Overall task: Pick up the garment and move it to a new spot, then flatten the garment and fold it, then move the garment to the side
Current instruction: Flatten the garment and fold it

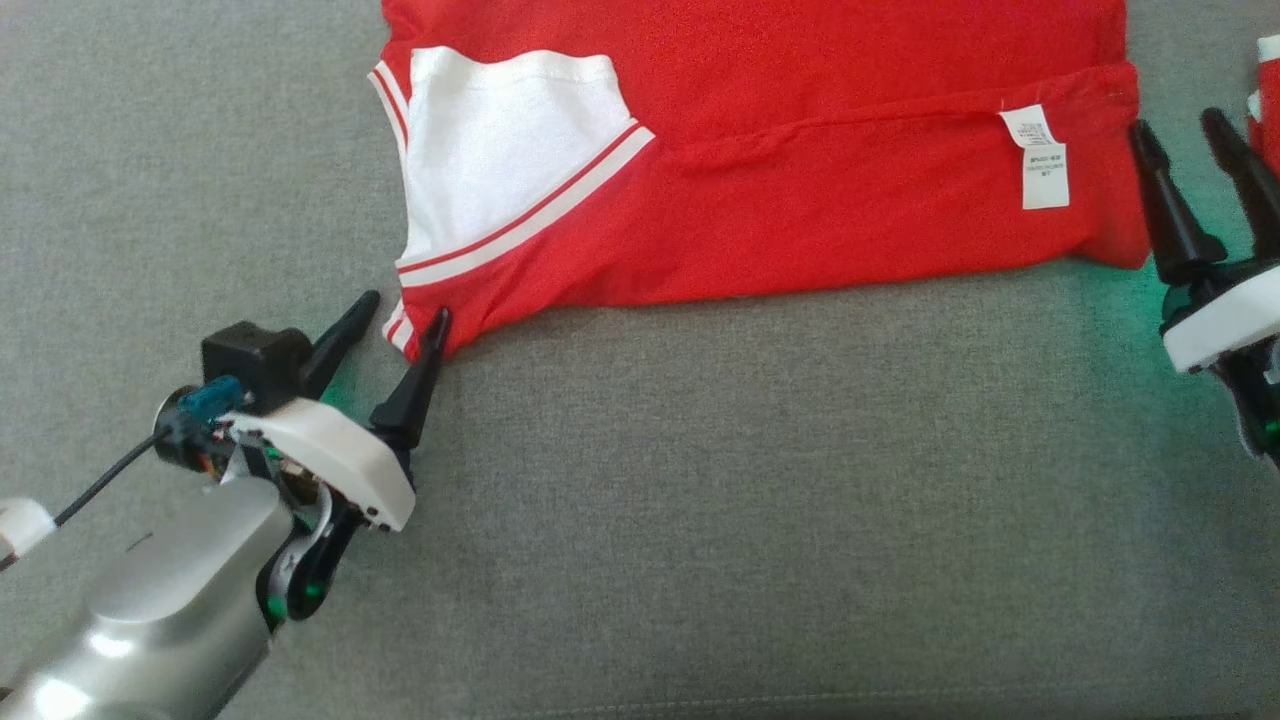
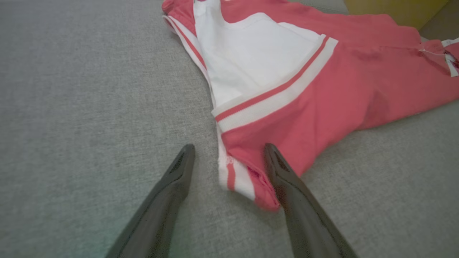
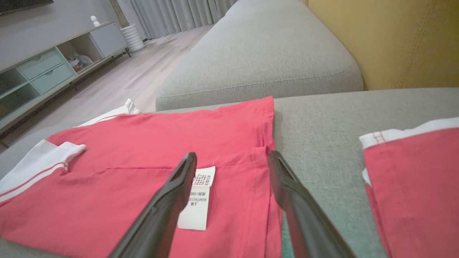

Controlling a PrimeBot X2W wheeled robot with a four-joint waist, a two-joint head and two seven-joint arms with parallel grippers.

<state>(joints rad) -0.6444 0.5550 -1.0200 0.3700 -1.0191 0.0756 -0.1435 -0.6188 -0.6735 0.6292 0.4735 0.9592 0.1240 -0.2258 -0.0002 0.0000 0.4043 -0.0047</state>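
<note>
Silver forearm of the left arm is the closest thing in the head view, down in the lower left corner. On to the garment: it's a red tee with white sleeves and striped cuffs, lying pretty flat on the grey sofa seat at the top of the head view, with a folded edge running across it. One white sleeve is tucked over the red body at the left end, and a white care label sits near the hem at the right end. The left hand is at the near-left corner with its fingers spread wide and nothing gripped. The striped cuff corner lies between the two fingers, and one finger is right against the fabric, though I can't tell if it's actually pressing on it. The right hand is just off the hem end, also wide open and holding nothing; from its wrist camera the fingers frame the label and hem corner. Just beyond it lies a second red piece with a white edge, apart from the tee. Further out there's a yellow cushion, a wooden floor, a pale cabinet and curtains.
</note>
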